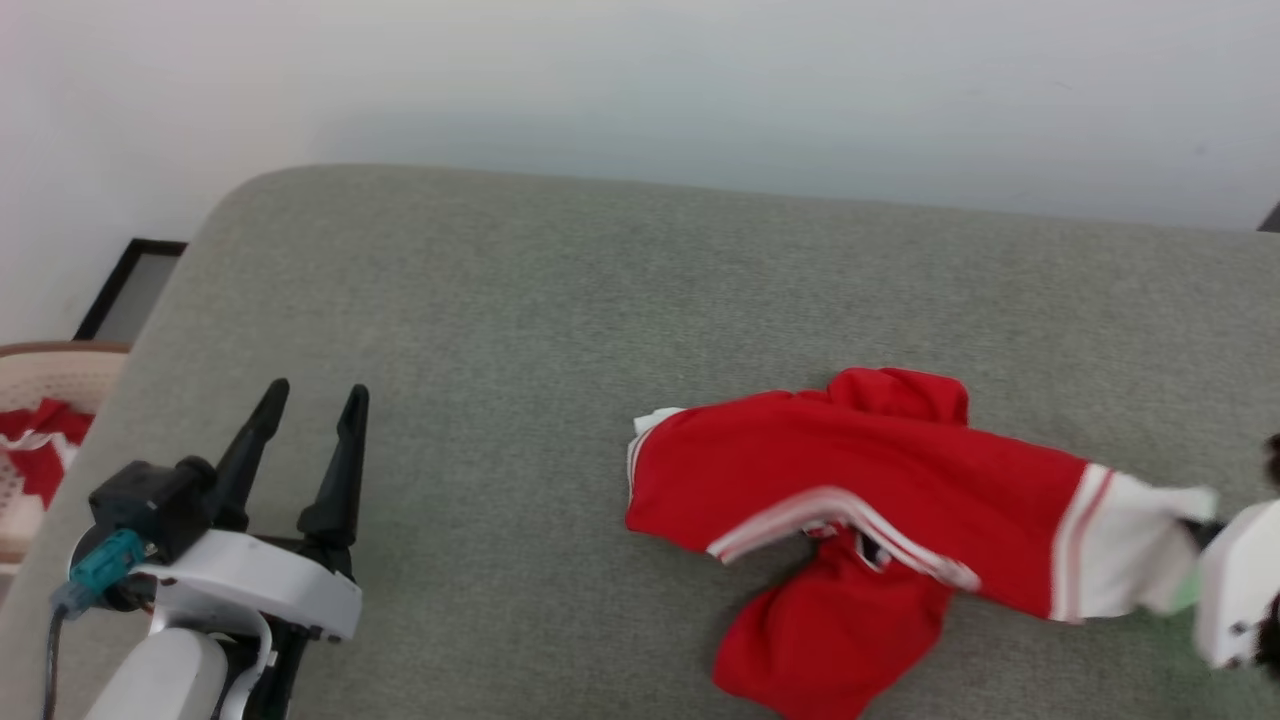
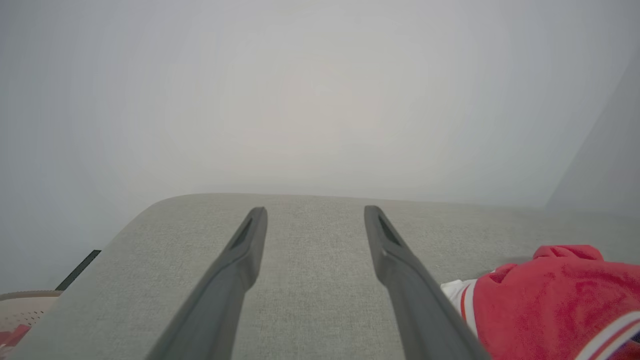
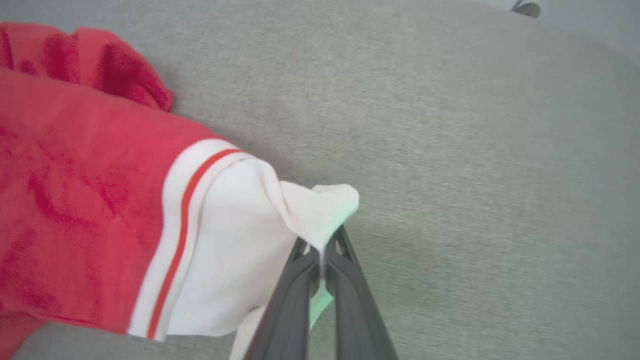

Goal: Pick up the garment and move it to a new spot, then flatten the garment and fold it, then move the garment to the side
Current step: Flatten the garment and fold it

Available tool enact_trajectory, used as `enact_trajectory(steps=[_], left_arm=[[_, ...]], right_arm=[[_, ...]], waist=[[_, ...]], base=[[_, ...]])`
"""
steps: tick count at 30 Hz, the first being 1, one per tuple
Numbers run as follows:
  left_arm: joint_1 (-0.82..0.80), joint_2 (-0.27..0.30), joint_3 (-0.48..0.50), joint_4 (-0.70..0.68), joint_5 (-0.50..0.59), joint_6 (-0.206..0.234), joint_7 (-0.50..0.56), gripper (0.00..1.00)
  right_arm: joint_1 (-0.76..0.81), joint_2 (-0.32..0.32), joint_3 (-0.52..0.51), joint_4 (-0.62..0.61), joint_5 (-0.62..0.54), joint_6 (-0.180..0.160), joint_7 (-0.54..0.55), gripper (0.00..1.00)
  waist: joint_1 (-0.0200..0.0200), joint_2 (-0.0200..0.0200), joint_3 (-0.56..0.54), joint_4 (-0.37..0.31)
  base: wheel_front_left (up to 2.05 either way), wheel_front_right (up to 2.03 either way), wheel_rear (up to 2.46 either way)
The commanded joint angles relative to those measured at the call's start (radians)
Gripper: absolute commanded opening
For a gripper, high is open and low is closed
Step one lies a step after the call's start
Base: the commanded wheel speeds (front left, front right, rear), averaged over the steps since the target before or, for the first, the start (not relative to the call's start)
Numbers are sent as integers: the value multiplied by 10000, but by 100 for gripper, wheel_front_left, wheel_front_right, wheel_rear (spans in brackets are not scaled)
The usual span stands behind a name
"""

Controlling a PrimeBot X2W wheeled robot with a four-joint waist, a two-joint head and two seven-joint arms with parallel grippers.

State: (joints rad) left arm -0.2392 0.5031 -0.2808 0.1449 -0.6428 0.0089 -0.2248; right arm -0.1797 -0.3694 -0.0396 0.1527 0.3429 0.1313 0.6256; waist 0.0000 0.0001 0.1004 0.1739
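The garment [image 1: 860,500], a red shirt with white sleeve ends and red-and-white stripe trim, lies crumpled on the grey cushioned surface [image 1: 560,300] right of centre. My right gripper [image 3: 321,247] is shut on the garment's white sleeve end [image 3: 320,210], pinching a fold of it between the fingertips; in the head view it sits at the right edge [image 1: 1205,535]. My left gripper [image 1: 310,400] stands open over bare surface at the lower left, well apart from the garment. In the left wrist view its fingers [image 2: 245,260] spread wide, with the garment [image 2: 555,300] at the lower right.
A pale basket [image 1: 50,400] holding red-and-white cloth stands off the surface's left edge. A dark-framed panel [image 1: 130,290] leans by the white wall behind. The surface's rounded far-left corner [image 1: 270,190] is near the left arm.
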Motion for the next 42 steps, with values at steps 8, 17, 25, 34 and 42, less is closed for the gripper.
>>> enact_trajectory(steps=[8,17,25,34,42], left_arm=[[-285,-59,-131,-8,-29,-78,-17,100],[-681,-127,-316,181,-24,-235,46,100],[-1027,-180,-527,435,-7,-372,160,100],[-1266,23,-770,416,-213,-582,893,100],[-1528,219,-1091,77,-909,-775,2689,100]], right_arm=[[-767,-1592,-769,403,-129,-11,80,0],[-1256,-2060,-1170,2388,-482,-11,-480,0],[-1814,-1496,-1151,4159,-745,-10,-1193,87],[-2258,-1498,-634,4254,-456,-10,-970,100],[-1776,-1398,-595,2931,-103,-10,-1573,100]], waist=[[0,-1,277,-406],[0,-1,637,-397],[0,-1,806,-398],[0,-1,387,-799],[0,-1,-150,-1207]], base=[[0,0,0],[0,0,0],[0,0,0],[0,0,0],[0,0,0]])
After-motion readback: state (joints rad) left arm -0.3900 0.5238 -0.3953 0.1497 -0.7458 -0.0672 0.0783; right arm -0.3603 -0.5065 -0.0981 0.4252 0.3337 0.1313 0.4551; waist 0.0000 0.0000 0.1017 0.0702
